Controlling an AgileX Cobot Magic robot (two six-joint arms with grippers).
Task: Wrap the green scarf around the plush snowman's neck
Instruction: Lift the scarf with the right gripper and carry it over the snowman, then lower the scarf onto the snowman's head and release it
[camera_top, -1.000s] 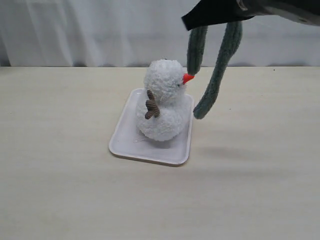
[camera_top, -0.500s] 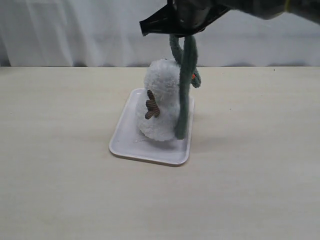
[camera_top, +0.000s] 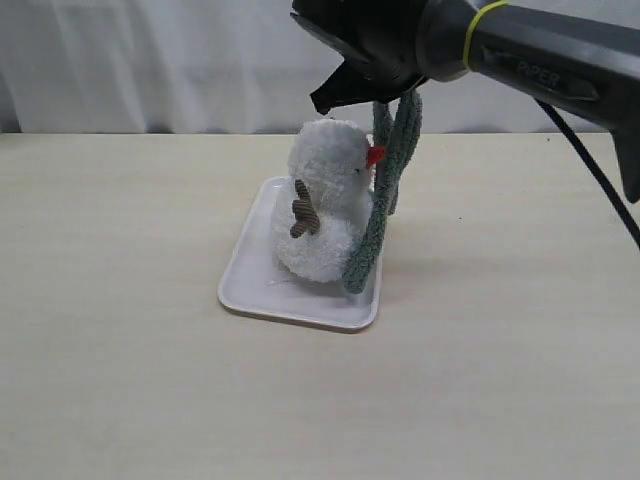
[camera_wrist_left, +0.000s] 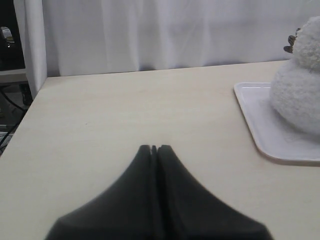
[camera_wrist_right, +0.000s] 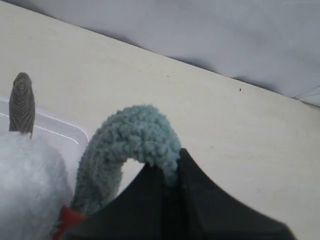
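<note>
Right fingers (camera_wrist_right: 210, 210) pinching green scarf (camera_wrist_right: 135, 135), hanging beside plush snowman (camera_top: 320, 215) — left fingers (camera_wrist_left: 175, 200) closed

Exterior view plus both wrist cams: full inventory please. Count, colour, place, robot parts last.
plush snowman: 1, white with orange nose and brown twig arm, upright on the tray
tray: 1, white, on the table near its middle
green scarf: 1, grey-green, hanging from the right gripper down the snowman's nose side, lower end reaching the tray
table: 1, pale beige, under everything
curtain: 1, white, behind the table
right gripper: 1, black, above the snowman's head, shut on the scarf
left gripper: 1, black, over bare table off to the tray's side, shut, holding nothing
</note>
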